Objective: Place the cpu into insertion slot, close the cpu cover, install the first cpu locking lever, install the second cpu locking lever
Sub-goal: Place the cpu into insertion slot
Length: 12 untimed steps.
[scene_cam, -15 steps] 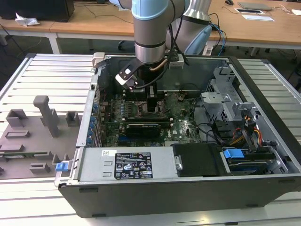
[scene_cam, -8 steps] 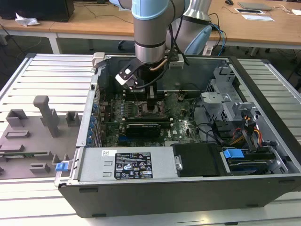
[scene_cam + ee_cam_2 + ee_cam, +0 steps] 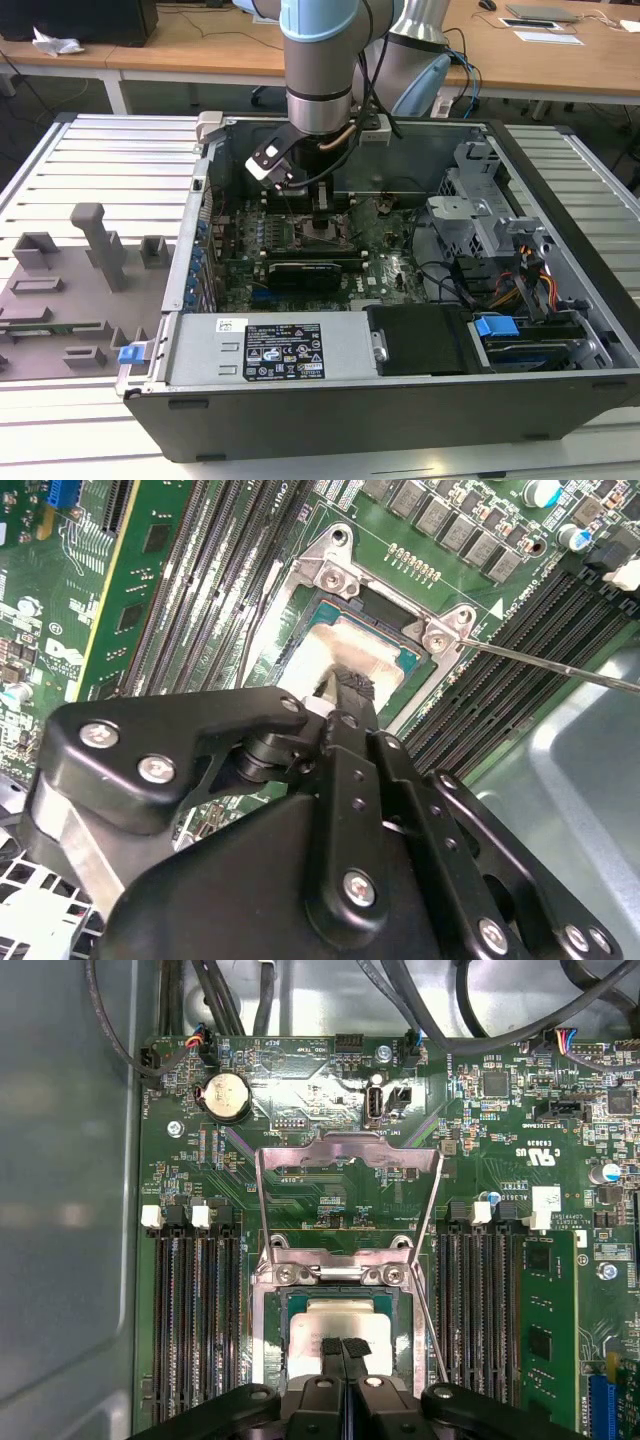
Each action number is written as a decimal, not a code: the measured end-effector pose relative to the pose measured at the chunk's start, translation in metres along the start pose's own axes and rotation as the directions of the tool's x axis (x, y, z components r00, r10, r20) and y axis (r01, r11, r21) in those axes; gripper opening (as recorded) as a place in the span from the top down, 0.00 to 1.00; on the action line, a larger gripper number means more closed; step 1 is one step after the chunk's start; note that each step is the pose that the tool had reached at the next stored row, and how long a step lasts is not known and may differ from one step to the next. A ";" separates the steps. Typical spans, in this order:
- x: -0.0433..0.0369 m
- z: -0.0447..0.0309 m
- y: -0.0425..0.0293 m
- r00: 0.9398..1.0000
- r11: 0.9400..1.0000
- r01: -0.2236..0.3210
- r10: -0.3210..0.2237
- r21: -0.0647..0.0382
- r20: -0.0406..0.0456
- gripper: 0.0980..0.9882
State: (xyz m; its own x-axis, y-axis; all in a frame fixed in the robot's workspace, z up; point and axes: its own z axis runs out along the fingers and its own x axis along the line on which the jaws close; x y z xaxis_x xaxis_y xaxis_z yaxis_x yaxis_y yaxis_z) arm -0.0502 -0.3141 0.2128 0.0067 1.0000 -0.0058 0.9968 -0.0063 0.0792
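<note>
The gripper [image 3: 345, 1346], fingertips closed together and gripping nothing, rests on the cpu [image 3: 340, 1318], which lies in the slot [image 3: 296, 1345], apparently flat. The cover [image 3: 348, 1150] stands open. Seating it well calls for light, even, vertical pressure.

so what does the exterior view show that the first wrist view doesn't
Exterior view: the whole open computer case on a ribbed grey table, the arm reaching in from above, and grey plastic holders on the exterior view's left. First wrist view: a close look at the pale chip lying in its socket, the metal cover standing open, and a coin battery. Both: the green board and the pincer, tips together over the socket.
</note>
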 end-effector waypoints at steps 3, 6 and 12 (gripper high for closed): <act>0.0000 -0.0001 0.0000 1.000 1.000 0.000 0.000 0.000 0.000 0.99; 0.0000 -0.0044 0.0003 1.000 1.000 0.000 0.000 0.000 0.002 0.99; -0.0002 -0.0349 0.0028 1.000 1.000 0.001 -0.001 0.000 0.011 0.99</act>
State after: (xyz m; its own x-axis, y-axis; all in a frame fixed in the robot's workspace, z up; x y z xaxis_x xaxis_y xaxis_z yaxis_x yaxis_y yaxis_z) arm -0.0502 -0.3141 0.2478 0.0067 0.9998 -0.0169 0.9968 -0.0053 0.0792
